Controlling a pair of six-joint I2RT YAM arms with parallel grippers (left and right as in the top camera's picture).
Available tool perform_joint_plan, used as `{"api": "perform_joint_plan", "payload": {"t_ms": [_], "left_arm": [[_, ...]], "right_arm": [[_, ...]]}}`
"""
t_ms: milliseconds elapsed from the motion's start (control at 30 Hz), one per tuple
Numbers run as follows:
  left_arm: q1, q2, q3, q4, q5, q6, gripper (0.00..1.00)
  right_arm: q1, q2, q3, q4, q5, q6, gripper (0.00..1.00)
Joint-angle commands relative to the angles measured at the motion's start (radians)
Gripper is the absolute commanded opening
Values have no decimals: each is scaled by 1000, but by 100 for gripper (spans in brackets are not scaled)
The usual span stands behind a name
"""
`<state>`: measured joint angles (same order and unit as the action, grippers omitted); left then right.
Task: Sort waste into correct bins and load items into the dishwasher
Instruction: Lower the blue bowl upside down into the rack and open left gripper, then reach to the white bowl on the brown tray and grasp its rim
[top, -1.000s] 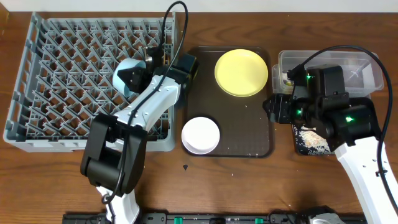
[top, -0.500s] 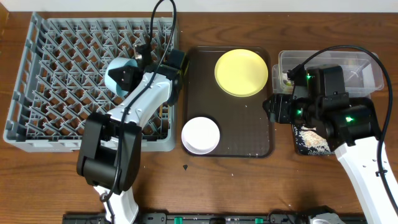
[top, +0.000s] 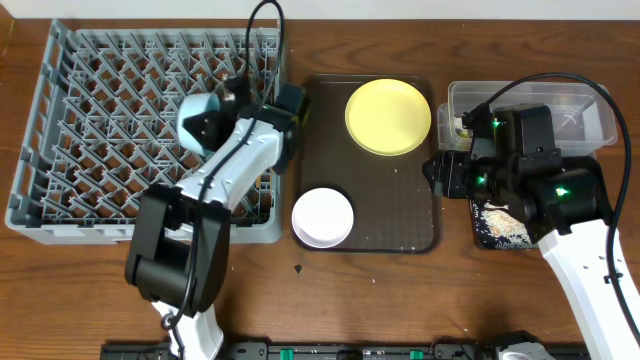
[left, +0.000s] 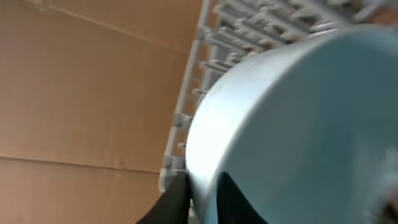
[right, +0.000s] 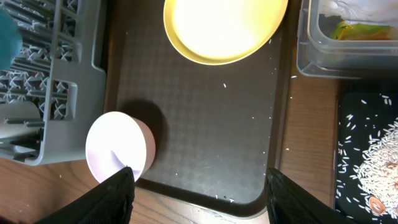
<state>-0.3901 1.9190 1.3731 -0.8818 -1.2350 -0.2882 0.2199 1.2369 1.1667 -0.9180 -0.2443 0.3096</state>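
My left gripper (top: 206, 128) is opening at the rim of the light-blue bowl (top: 196, 115), tilted over the grey dish rack (top: 60, 150). In the left wrist view the bowl (left: 298, 124) fills the frame, with the fingers (left: 202, 199) parting at its edge. My right gripper (right: 205, 199) is open and empty above the brown tray's right edge (top: 432, 200). The yellow plate (top: 388, 117) and the white bowl (top: 323, 216) sit on that tray. Chopsticks are out of view.
The clear tub (top: 590, 110) at far right holds the white wrapper (right: 354, 7) and the green-and-orange sachet (right: 364, 29). The black tray (right: 367, 106) in front of it holds rice crumbs (top: 505, 225). Stray grains dot the brown tray.
My left gripper has carried the light-blue bowl a little left and farther over the rack. The right arm has not moved.
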Motion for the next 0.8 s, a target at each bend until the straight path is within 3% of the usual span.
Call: {"api": "perform_joint_plan", "payload": {"t_ms": [0,67,167,233,367,633,767], "left_arm": [[-51,-63,3,1,137,-5,17],[-67,-90,3,1,190,-5,17],[-77,-123,3,0,265,-5,28],[-79,-145,3,0,310,-5,42],[-79,-210,3,0,451,-2,53],[-79,-340,3,-5,685,36,55],[-79,-373,3,-44,917,70,54]], "right_arm": [[-9,5,2,1,-8,-10,65],[-9,5,2,1,-8,-10,65],[-9,5,2,1,-8,-10,65],[-9,5,2,0,-8,-10,64],[-9,5,2,-3,-8,-10,64],[-9,5,2,-7,-8,-10,64],[-9,5,2,-10,-8,-10,64]]}}
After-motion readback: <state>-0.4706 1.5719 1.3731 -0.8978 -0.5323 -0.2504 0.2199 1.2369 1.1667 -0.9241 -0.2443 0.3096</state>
